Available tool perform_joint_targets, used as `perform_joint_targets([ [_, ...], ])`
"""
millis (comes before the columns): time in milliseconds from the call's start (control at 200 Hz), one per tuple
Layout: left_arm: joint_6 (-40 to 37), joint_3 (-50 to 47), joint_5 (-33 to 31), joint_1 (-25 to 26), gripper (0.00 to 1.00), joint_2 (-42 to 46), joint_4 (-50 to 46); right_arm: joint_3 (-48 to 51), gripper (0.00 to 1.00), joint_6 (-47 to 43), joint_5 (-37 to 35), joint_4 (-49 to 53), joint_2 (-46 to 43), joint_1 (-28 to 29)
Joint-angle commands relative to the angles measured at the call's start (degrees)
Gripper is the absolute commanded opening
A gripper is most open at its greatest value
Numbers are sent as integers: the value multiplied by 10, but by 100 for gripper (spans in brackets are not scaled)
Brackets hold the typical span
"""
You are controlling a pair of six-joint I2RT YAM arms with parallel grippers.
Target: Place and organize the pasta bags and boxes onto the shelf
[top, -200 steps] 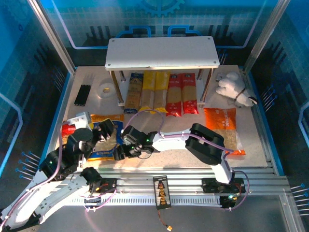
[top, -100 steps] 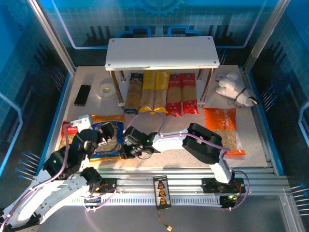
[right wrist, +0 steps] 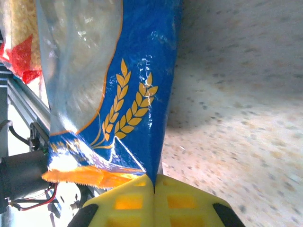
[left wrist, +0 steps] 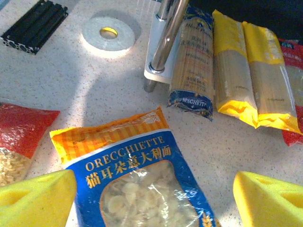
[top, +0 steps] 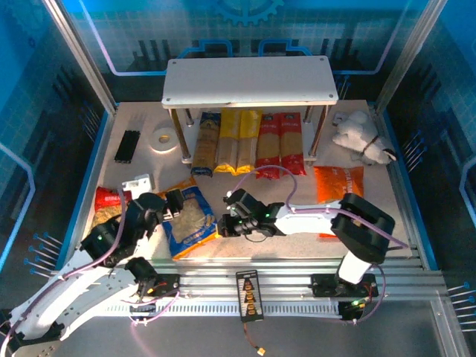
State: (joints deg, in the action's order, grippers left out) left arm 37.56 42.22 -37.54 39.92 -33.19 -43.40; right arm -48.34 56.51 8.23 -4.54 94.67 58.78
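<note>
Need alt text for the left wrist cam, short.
The open left hand hovers over a blue-and-orange plastic orecchiette bag on the speckled table. Beyond lie a dark blue spaghetti pack, two yellow spaghetti packs and a white tape roll.

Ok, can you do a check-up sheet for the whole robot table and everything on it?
Surface: speckled table, no spills seen.
Job's things: five pasta boxes lie side by side under the shelf top board. The blue bag, red bag and orange bag lie on the table.
Clutter: black stick bundle, white tape roll, white plush toy.
Grippers: left gripper open over the blue bag; right gripper shut on the blue bag's corner.
Cables: purple cables loop along both arms.
Surroundings: blue walls, metal frame post.
</note>
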Motion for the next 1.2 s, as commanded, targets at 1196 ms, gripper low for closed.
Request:
perform_joint_targets([
  [1196,41,-89,259,47,54,-293,78,166,0,-89,-91,225,-350,-187],
])
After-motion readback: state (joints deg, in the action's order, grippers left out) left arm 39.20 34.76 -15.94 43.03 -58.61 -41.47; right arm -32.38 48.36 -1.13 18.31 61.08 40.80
